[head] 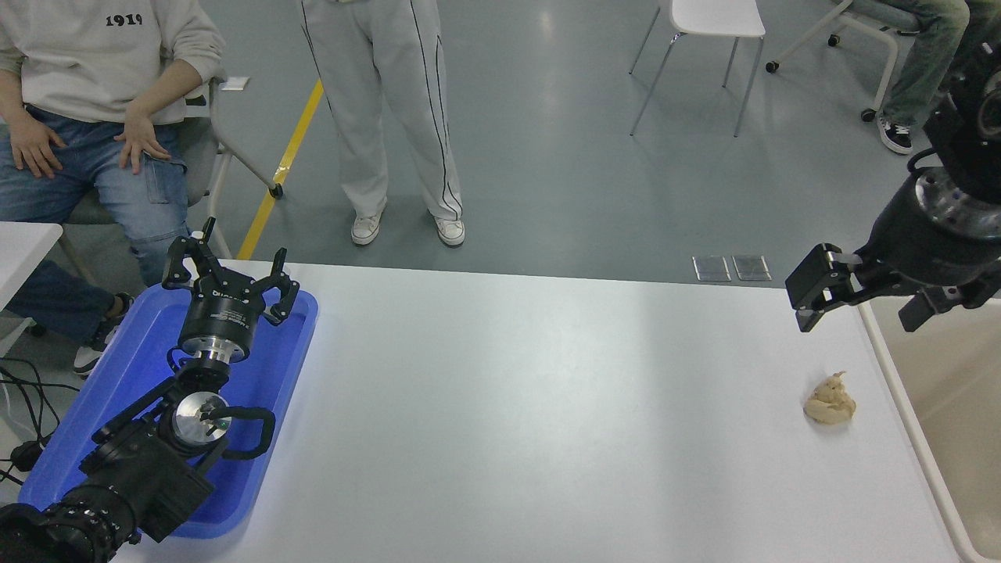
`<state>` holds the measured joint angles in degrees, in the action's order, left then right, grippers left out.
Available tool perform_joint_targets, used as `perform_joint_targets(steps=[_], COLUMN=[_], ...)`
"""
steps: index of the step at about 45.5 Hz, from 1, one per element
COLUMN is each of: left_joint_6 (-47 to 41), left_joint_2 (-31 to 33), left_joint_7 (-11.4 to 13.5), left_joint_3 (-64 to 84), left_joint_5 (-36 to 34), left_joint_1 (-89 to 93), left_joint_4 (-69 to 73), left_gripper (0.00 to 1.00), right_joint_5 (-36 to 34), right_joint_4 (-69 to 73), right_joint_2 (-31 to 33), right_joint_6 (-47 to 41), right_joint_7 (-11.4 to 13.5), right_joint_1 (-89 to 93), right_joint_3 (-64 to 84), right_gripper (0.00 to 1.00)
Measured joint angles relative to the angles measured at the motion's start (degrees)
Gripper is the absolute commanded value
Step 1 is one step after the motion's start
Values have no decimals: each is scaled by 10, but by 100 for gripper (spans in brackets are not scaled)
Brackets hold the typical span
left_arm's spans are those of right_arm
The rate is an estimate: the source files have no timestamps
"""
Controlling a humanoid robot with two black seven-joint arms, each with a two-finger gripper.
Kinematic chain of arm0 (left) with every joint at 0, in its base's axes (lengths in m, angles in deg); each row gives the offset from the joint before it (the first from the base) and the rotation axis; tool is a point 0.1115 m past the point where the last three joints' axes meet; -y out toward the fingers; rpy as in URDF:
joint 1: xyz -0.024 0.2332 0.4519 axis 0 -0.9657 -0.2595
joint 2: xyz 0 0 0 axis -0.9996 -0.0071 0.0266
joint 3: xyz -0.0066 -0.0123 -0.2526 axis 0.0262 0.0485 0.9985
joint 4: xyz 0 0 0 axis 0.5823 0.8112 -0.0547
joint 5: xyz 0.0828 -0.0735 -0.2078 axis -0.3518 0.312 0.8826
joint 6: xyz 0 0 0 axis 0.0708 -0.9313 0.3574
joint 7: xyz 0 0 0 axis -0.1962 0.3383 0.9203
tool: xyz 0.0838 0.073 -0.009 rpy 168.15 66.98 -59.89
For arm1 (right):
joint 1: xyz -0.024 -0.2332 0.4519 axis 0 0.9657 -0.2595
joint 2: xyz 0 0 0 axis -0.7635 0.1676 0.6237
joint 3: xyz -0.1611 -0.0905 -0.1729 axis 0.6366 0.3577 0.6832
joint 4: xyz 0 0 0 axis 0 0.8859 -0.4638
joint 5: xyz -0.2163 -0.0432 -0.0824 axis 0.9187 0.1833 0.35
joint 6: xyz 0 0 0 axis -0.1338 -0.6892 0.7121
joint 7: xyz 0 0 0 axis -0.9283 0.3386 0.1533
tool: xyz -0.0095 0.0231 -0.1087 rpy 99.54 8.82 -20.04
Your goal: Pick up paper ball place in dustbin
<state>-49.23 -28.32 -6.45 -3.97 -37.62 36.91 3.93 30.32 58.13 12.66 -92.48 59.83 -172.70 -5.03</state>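
Observation:
The paper ball (pixel 830 400), a small crumpled tan wad, lies on the white table (pixel 532 407) near its right side. The cream dustbin (pixel 909 413) stands just right of the ball, cut off by the picture's right edge. My right gripper (pixel 865 300) hangs open and empty above the table's far right corner, beyond and above the ball and apart from it. My left gripper (pixel 229 275) is open and empty, parked over the blue tray (pixel 291 353) at the lower left.
A person sits at the far left beyond the tray and another person stands at the table's far edge. White chairs stand on the grey floor behind. Cables hang off the table's left side.

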Motion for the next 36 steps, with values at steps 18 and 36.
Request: perform_joint_targets(steps=[18, 36], left_joint_6=[0, 0], left_joint_2=[0, 0], left_joint_7=[0, 0], left_joint_3=[0, 0], left_joint_5=[0, 0], left_joint_1=[0, 0], left_joint_4=[0, 0], left_gripper=[100, 100], right_joint_5=[10, 52], right_joint_4=[-3, -28], right_joint_2=[35, 56], right_joint_6=[24, 144], right_joint_7=[0, 0], right_joint_1=[36, 110], right_joint_3=[-1, -18], right_gripper=[100, 100])
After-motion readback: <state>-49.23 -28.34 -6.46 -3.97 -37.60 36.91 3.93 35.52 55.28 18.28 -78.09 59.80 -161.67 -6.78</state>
